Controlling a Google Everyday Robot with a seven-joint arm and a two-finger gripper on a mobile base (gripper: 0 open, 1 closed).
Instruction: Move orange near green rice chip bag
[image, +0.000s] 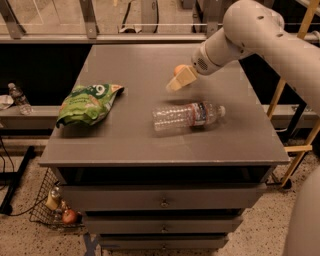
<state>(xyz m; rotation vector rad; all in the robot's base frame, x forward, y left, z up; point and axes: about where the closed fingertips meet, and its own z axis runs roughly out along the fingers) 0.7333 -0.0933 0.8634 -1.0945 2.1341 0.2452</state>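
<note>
- Placement: the orange (177, 68) sits on the grey counter (135, 60), right of the middle and closer to the far edge than the near one. Only its upper part shows.
- The gripper (176, 84), pale and wedge-shaped at the end of the white arm (240, 30), reaches in from the far right corner and hangs just in front of the orange, covering its lower side. The claw is fully open and does not have hold of the fruit; I cannot tell whether it touches it.
- The green rice chip bag (86, 102) lies crumpled by the left edge, about halfway between the far and near edges, well apart from the orange.
- A clear water bottle (187, 115) lies on its side towards the near edge, right of the middle, between the orange and the near right corner.
- Handling, as a judgement: the orange looks light, firm and smooth, so it should roll at a nudge and slip from a shallow pinch. The claw should close across the fruit's widest part, coming from above, with moderate squeeze.
- The bag looks soft and featherweight, so any knock will shove it. The orange is best set down on bare counter just beside the bag, released low so it does not roll towards the left edge.
</note>
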